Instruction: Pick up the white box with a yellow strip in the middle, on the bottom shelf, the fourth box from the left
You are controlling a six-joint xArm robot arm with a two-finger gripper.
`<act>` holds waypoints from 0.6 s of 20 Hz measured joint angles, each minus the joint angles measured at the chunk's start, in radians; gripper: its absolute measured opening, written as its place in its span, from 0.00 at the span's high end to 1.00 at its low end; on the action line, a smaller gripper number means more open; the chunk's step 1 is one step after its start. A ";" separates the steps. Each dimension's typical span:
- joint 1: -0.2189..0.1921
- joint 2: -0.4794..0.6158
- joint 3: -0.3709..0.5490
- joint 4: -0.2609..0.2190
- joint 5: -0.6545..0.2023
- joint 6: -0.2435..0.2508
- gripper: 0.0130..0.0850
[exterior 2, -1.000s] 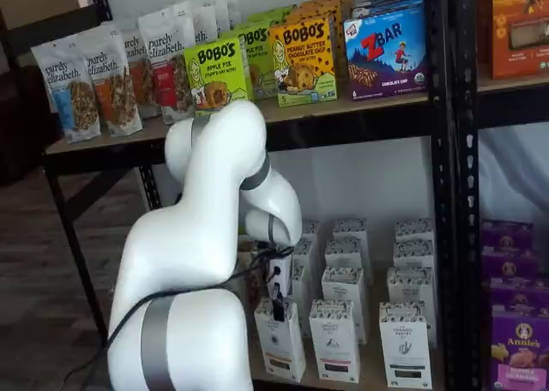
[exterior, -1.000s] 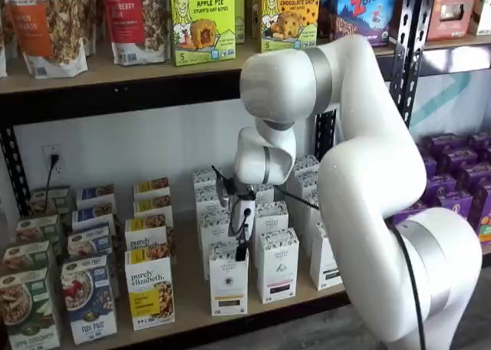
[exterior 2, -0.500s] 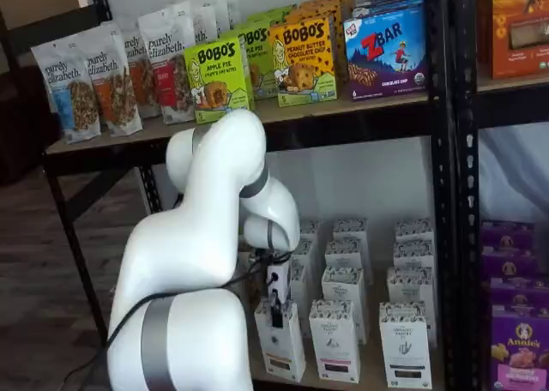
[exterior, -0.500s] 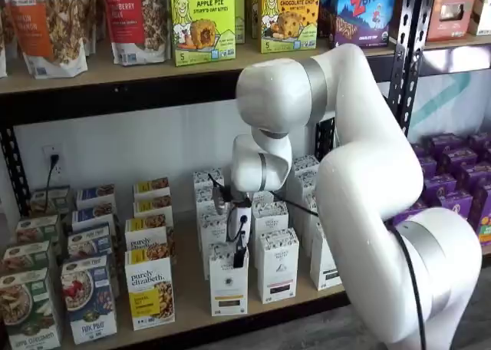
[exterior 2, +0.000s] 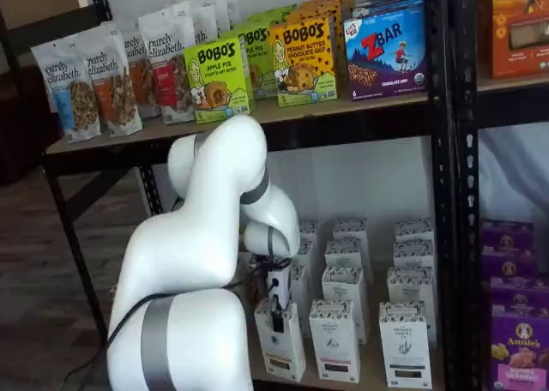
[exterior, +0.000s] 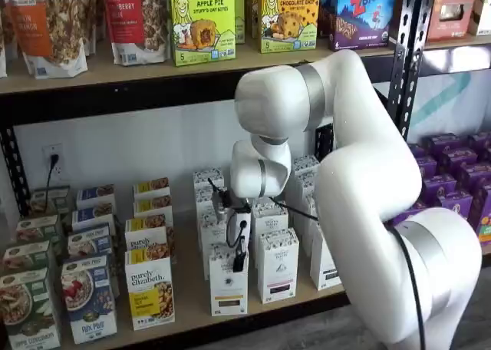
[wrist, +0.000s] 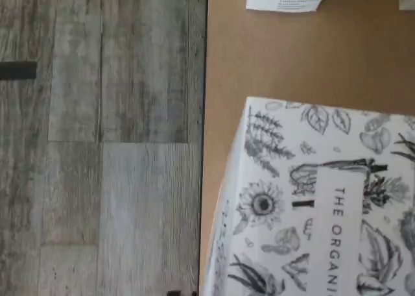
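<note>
The wrist view alone shows the white box from above, its lid printed with black botanical drawings, standing at the near edge of the bottom shelf. In both shelf views that box stands at the front of its row. The gripper hangs at its top, fingers side-on; jaws read wide, holding nothing visible.
</note>
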 joint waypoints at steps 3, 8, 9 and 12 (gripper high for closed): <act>0.004 0.005 0.001 0.012 -0.020 -0.008 0.00; 0.003 0.008 -0.004 0.018 -0.012 -0.013 0.17; 0.003 0.008 -0.003 0.018 -0.012 -0.013 0.17; 0.005 0.007 0.002 0.021 -0.017 -0.014 0.28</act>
